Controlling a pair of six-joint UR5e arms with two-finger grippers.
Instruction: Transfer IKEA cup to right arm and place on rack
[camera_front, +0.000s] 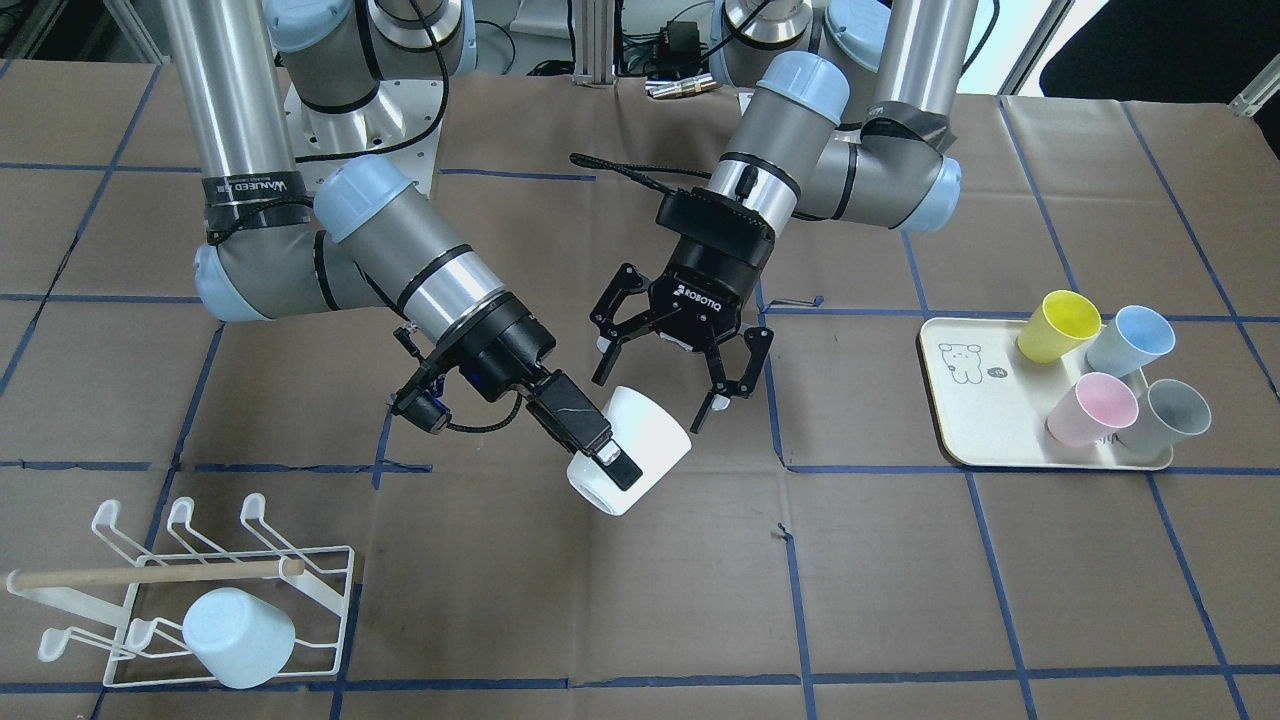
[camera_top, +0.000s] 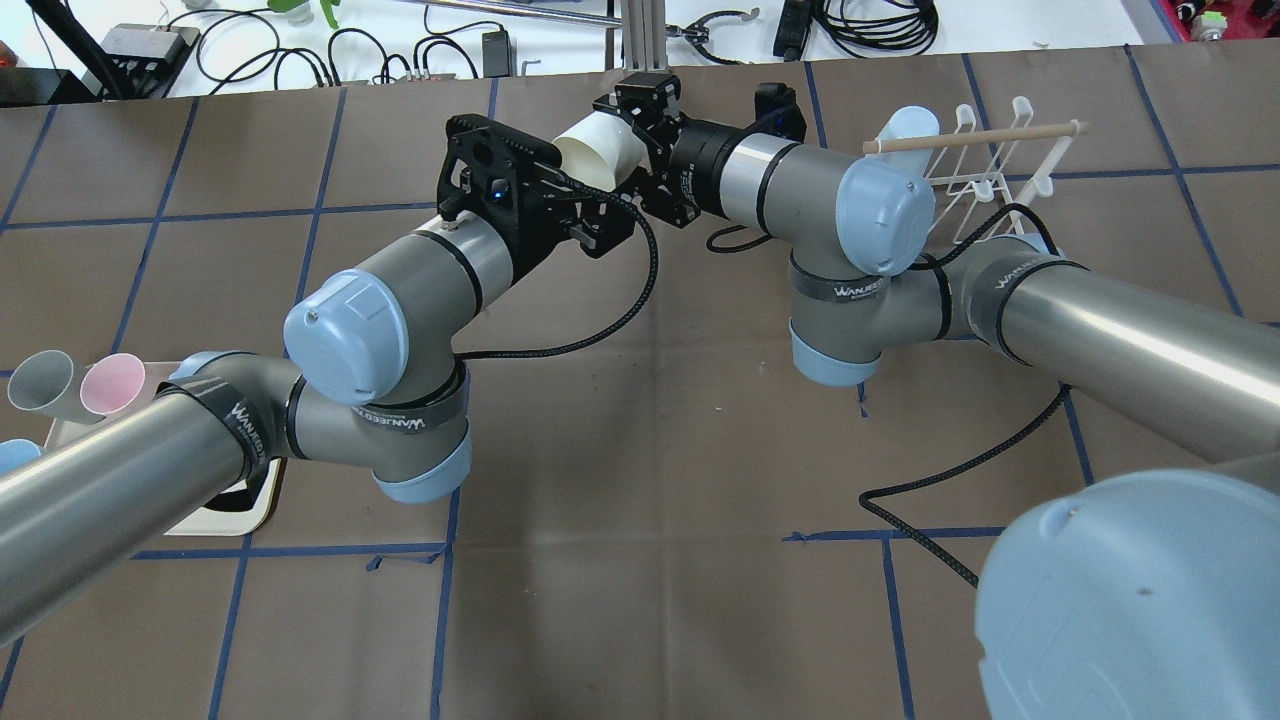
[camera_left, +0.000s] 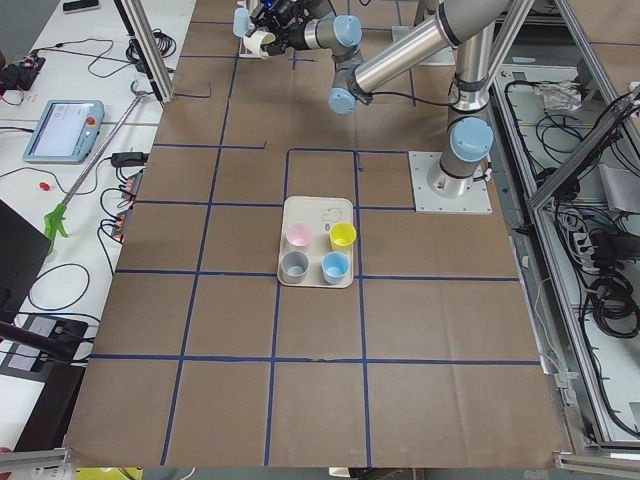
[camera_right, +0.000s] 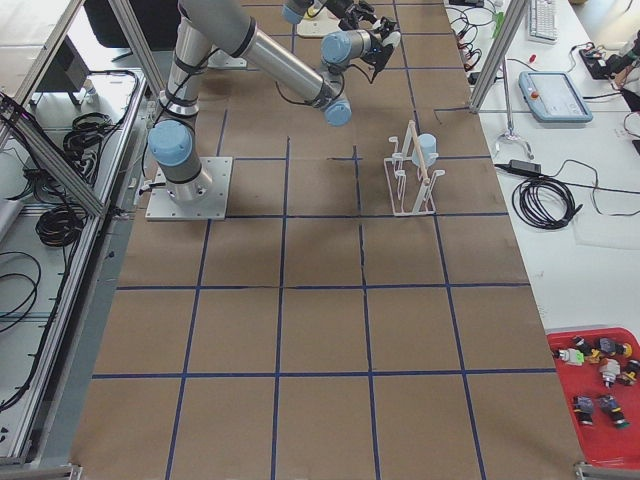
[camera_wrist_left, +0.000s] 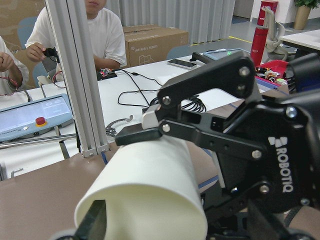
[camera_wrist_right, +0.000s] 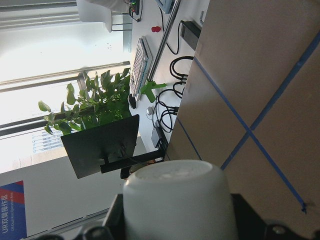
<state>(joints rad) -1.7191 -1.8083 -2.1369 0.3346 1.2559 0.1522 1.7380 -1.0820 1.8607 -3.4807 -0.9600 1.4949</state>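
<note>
The right gripper is clamping the side wall of the smooth, white, tapered IKEA cup. The cup's axis is lying tilted, open mouth pointing between the spread-open fingers of the left gripper.

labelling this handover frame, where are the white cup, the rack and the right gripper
white cup (camera_front: 650, 425), front-facing view, its side wall
rack (camera_front: 150, 573), front-facing view, wooden dowel bar
right gripper (camera_front: 614, 462), front-facing view, between fingertips at cup side wall

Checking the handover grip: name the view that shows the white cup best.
Exterior front-facing: the white cup shows nearly whole, pinched at its side wall by the right gripper. Overhead hides much of it, both wrist views crop it, and in the side views it is tiny or hidden.
</note>
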